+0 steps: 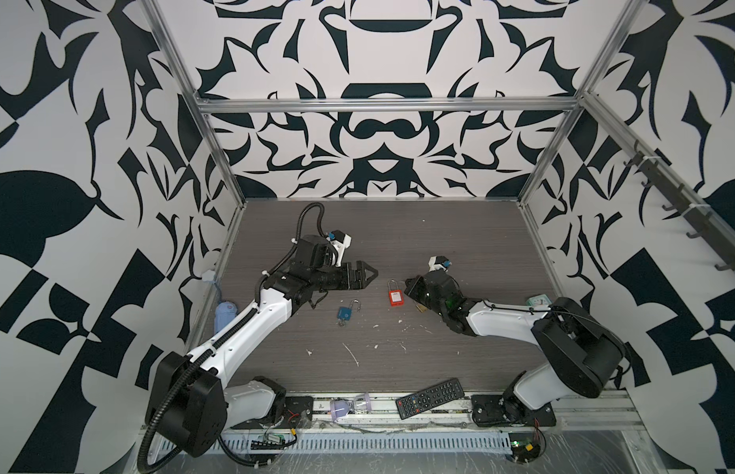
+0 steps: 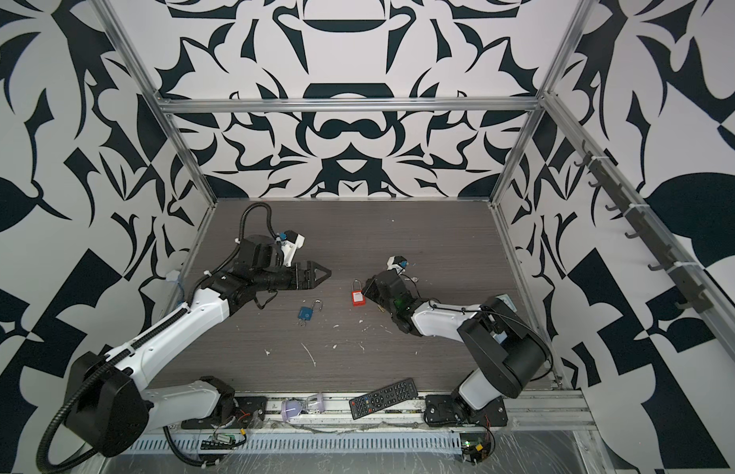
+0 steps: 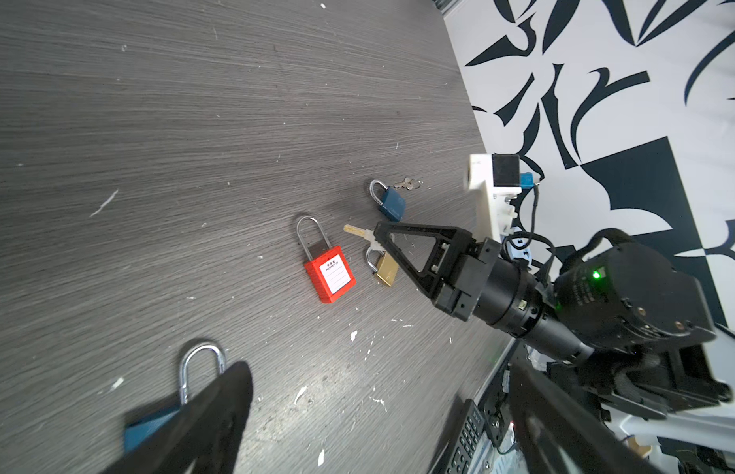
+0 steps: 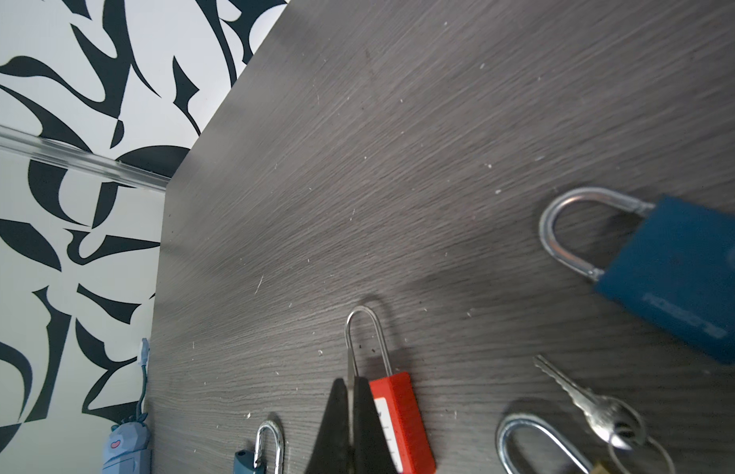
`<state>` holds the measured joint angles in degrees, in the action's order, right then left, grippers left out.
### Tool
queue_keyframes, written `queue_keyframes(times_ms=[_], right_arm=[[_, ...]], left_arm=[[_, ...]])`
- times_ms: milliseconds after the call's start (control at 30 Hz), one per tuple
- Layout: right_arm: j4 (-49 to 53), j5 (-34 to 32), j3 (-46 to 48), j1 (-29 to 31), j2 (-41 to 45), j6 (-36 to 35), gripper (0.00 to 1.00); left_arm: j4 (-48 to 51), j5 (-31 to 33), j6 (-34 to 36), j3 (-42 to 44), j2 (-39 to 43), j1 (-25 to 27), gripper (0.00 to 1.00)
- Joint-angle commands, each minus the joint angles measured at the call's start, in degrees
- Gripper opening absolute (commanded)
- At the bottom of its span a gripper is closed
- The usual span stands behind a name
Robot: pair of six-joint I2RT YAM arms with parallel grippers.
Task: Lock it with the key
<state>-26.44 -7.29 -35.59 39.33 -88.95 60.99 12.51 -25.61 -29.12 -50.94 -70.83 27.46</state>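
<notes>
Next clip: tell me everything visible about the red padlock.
The red padlock lies flat, label up, near the middle of the wood-grain table. Its blocky body looks plastic, with a white label. The long thin metal shackle looks closed and points toward the back wall. The shut right hand is close beside it; contact cannot be told.

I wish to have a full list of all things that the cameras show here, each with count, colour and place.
red padlock: one, red, mid-table.
blue padlock: one, blue, left of red padlock.
brass padlock: one, brass, beside red padlock.
second blue padlock: one, blue, near brass padlock.
brass key: one, brass, in right gripper.
silver keys: count unclear, silver, beside second blue padlock.
remote control: one, black, front edge.
hourglass: one, clear lilac, front rail.
table: one, grey.
left gripper: one, black, open, above table.
right gripper: one, black, shut on brass key.
</notes>
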Motion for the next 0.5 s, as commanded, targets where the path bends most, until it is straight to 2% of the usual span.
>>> queue_keyframes(times_ms=[0, 467], right_arm=[[0.96, -5.46, -1.27, 0.89, -0.87, -1.13, 0.0], [0.53, -8.46, -1.88, 2.58, -4.76, 0.62, 0.0]], left_arm=[[-1.13, -2.98, 0.74, 1.99, 1.33, 0.13, 0.99], [0.85, 0.33, 1.44, 6.77, 8.76, 0.12, 0.99]])
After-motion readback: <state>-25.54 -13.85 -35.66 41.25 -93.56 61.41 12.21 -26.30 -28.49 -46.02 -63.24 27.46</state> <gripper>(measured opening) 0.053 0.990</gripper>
